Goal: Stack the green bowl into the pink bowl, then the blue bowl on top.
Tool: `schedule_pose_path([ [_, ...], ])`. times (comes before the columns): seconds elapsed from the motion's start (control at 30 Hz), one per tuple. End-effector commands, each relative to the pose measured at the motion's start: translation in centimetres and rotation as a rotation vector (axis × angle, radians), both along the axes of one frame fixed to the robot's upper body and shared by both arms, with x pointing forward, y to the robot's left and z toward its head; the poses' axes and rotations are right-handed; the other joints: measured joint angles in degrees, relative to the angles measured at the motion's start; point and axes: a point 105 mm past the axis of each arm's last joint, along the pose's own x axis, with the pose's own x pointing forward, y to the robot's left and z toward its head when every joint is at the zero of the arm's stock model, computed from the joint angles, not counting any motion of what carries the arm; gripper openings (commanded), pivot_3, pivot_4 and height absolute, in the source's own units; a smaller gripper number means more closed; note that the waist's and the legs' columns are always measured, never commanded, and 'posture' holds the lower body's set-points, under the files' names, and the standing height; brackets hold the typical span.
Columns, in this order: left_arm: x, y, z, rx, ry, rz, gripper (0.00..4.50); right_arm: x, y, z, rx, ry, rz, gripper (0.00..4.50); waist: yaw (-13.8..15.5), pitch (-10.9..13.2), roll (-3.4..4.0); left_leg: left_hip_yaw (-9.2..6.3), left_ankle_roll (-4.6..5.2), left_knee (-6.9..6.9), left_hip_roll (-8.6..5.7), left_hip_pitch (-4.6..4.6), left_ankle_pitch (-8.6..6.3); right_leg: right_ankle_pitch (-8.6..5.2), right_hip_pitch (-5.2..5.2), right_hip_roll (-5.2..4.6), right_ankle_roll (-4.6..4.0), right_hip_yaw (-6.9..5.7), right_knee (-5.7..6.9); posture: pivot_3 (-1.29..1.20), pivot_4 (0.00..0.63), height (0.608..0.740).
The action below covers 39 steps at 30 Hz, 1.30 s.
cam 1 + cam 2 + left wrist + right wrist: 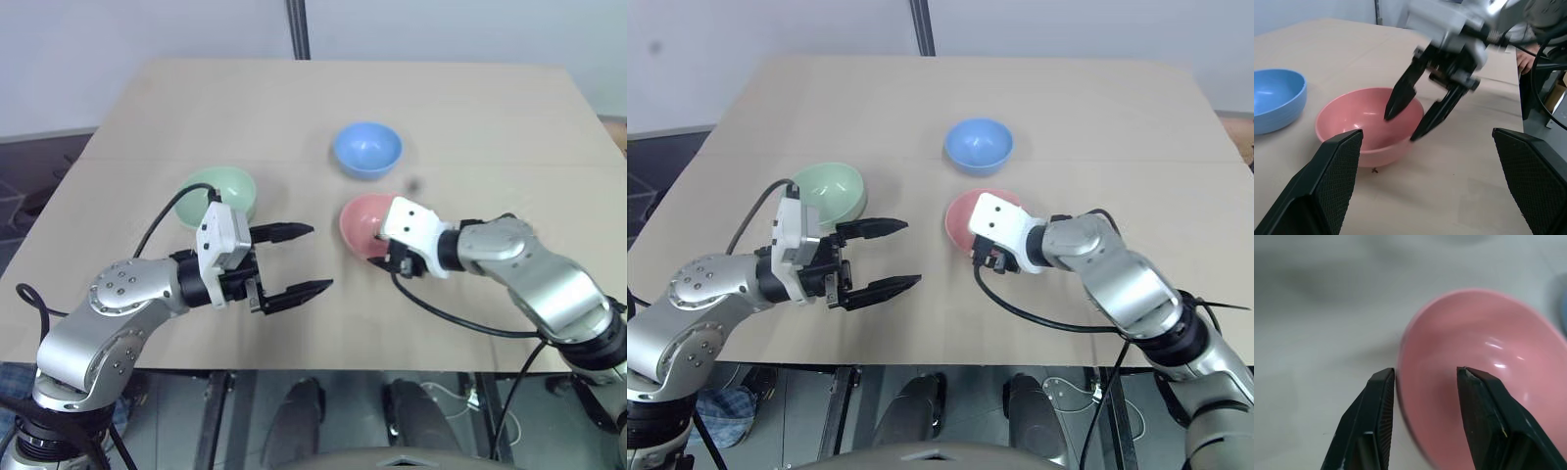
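Right gripper straddles the pink bowl's near rim, fingers parted, nothing clamped. Left gripper spread, empty. Green bowl far-left, unstacked (blue bowl farther). Next: fetch green.

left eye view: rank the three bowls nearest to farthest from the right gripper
1. pink bowl: at the right gripper, fingers straddling its rim.
2. blue bowl: behind the pink bowl, toward the table's far edge.
3. green bowl: across on the left side, behind the left gripper.
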Motion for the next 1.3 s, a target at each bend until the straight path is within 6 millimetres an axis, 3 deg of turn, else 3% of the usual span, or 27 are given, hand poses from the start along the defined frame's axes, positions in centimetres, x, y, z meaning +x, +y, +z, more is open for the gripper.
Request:
schedule_pose_path([
  [0.03,0.0,0.2,0.7,0.009,-0.039,0.009,4.5,-1.8,-2.0,2.5,0.102,0.008,0.02,2.11,0.0,0.0,0.0,0.01,0.0,-0.01,-0.01,-0.01,0.0,0.0,0.0,-0.01,0.0,0.0,-0.01,0.0,0.15,0.74],
  [0.17,0.5,0.8,0.7,0.021,-0.043,0.036,4.5,-3.5,-4.7,3.4,0.199,0.07,0.015,2.11,0.01,0.0,0.0,0.02,0.01,-0.04,0.0,0.04,0.0,0.0,0.03,0.01,0.0,0.0,0.01,0.0,0.15,0.74],
  [0.33,1.5,2.0,0.3,0.062,-0.048,0.1,4.5,-3.3,-8.1,4.6,0.316,0.02,-0.056,2.11,-0.19,0.0,0.0,0.1,0.01,-0.04,0.02,0.15,0.0,0.0,0.08,0.05,0.0,0.04,0.04,0.0,0.15,0.74],
  [0.5,3.0,3.5,-0.6,0.131,-0.067,0.187,4.5,-4.0,-10.9,4.2,0.366,0.055,-0.096,2.11,-0.07,0.0,-0.01,0.1,0.01,-0.04,0.02,0.13,0.0,0.0,0.09,0.04,0.0,0.04,0.02,0.0,0.15,0.74],
  [0.53,3.2,3.7,-0.6,0.134,-0.07,0.196,4.5,-4.2,-11.2,4.1,0.375,0.07,-0.101,2.38,-0.06,-0.01,-0.01,0.11,0.01,-0.04,0.01,0.12,0.0,0.0,0.09,0.04,0.0,0.05,0.01,0.0,0.15,0.74],
  [0.6,3.4,3.9,-0.6,0.137,-0.078,0.208,4.5,-4.6,-11.6,4.1,0.373,0.08,-0.095,2.98,-0.13,0.0,-0.01,0.12,0.01,-0.04,0.02,0.12,0.0,0.0,0.09,0.04,0.0,0.06,0.01,0.0,0.15,0.74],
  [0.67,3.4,4.1,-0.6,0.147,-0.084,0.212,4.5,-4.7,-11.9,4.1,0.365,0.069,-0.1,4.03,-0.14,0.0,-0.01,0.13,0.01,-0.05,0.03,0.14,0.0,0.0,0.09,0.05,0.0,0.08,0.02,0.0,0.15,0.74],
  [0.73,3.5,4.5,-0.6,0.16,-0.087,0.219,4.5,-4.2,-12.5,4.4,0.365,0.04,-0.138,4.48,-0.16,-0.01,-0.01,0.14,0.01,-0.05,0.03,0.14,0.0,0.0,0.09,0.05,0.0,0.08,0.03,0.0,0.15,0.74],
  [1.07,5.9,11.2,-0.9,0.501,-0.207,0.343,4.5,-5.8,-12.7,7.1,0.444,-0.018,-0.027,4.48,-0.2,0.0,-0.01,0.19,0.01,-0.07,0.04,0.15,0.0,0.0,0.09,0.06,0.0,0.11,-0.01,0.0,0.15,0.74],
  [1.17,6.6,12.9,-0.4,0.533,-0.225,0.387,4.5,-6.0,-12.5,7.2,0.451,-0.029,-0.007,4.48,-0.14,0.0,-0.01,0.17,0.01,-0.09,0.06,0.15,0.0,0.0,0.08,0.08,0.0,0.1,-0.01,0.0,0.15,0.74],
  [1.3,7.4,14.5,-1.1,0.622,-0.236,0.427,4.5,-5.8,-12.2,7.2,0.448,-0.033,-0.012,4.48,-0.12,0.0,-0.01,0.19,0.01,-0.09,0.04,0.12,0.0,0.0,0.08,0.04,0.01,0.1,-0.02,0.0,0.15,0.74],
])
